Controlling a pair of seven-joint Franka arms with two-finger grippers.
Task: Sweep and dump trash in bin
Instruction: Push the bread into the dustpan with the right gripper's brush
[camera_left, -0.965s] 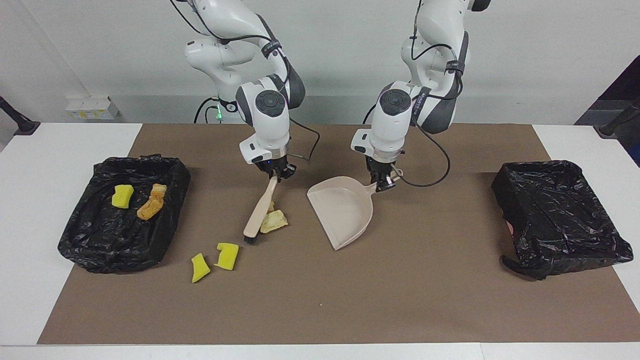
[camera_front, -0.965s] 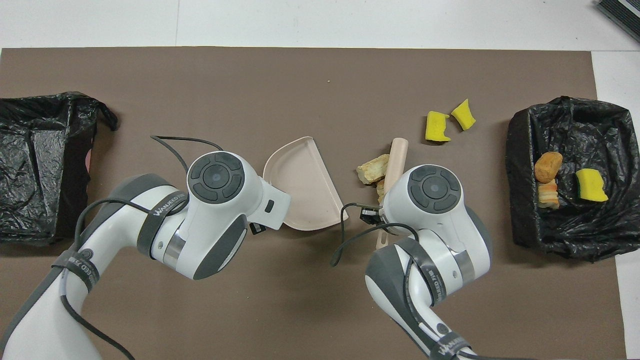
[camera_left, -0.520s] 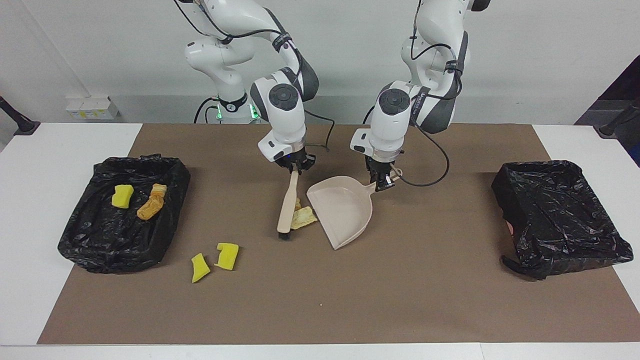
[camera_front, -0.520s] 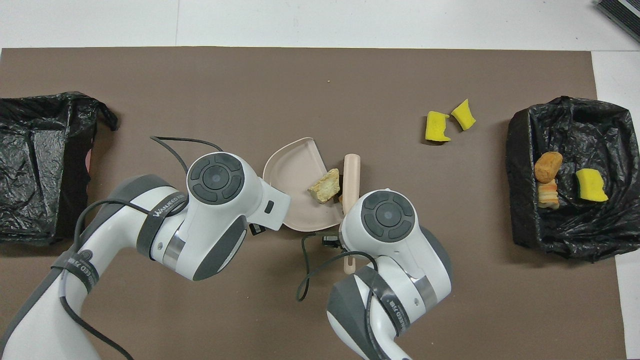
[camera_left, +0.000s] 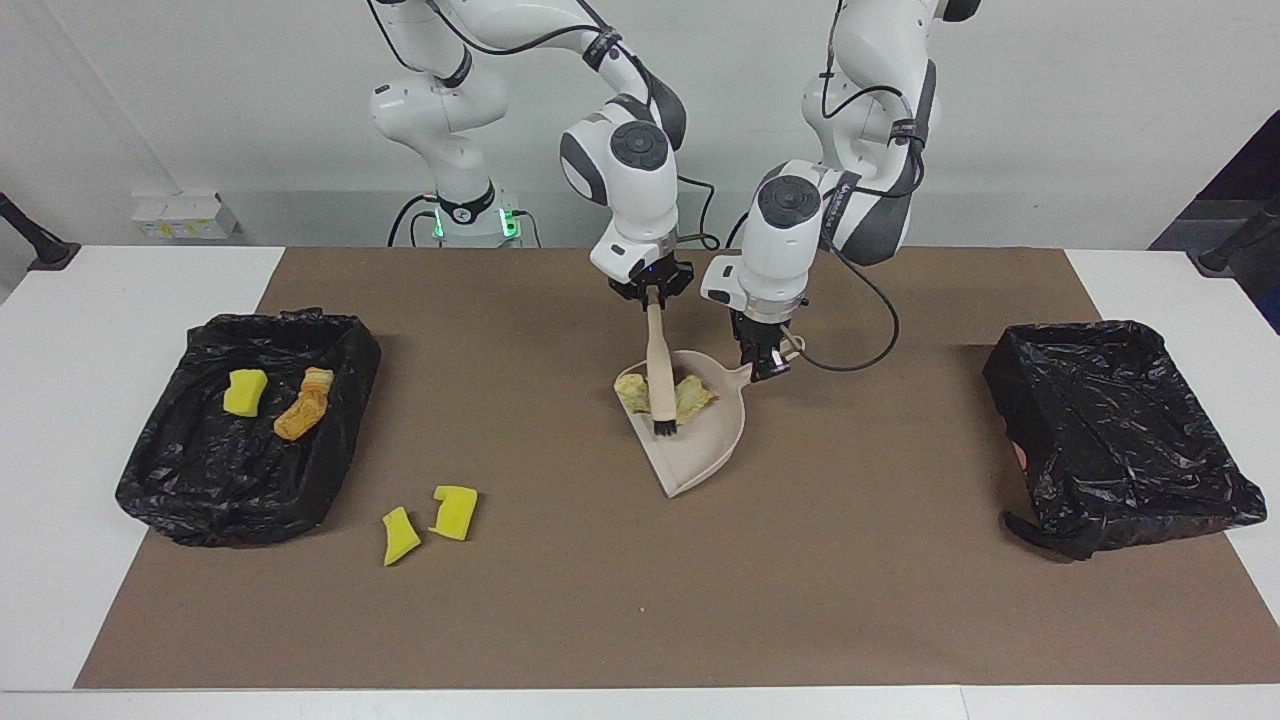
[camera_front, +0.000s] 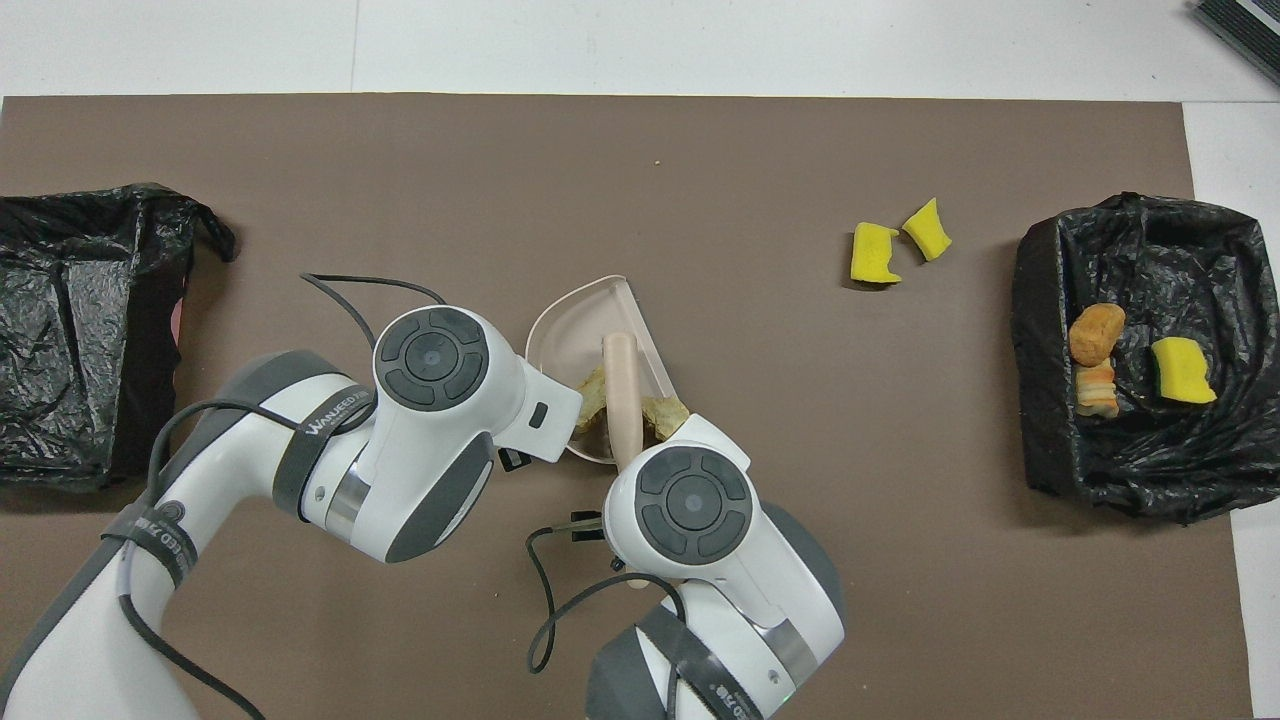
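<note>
Right gripper (camera_left: 651, 297) squeezing the brush (camera_left: 659, 375) handle, left gripper (camera_left: 765, 370) pinching the dustpan (camera_left: 700, 440) handle (mid-table), two bread lumps (camera_left: 690, 396) sitting in the pan, two yellow chunks (camera_left: 432, 520) lying toward the table's front edge, three scraps (camera_left: 275, 400) in one of two bins (camera_left: 330, 460).

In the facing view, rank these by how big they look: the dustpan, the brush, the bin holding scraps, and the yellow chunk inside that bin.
1. Bin holding scraps
2. Dustpan
3. Brush, held up at an angle, so unsure
4. Yellow chunk
</note>
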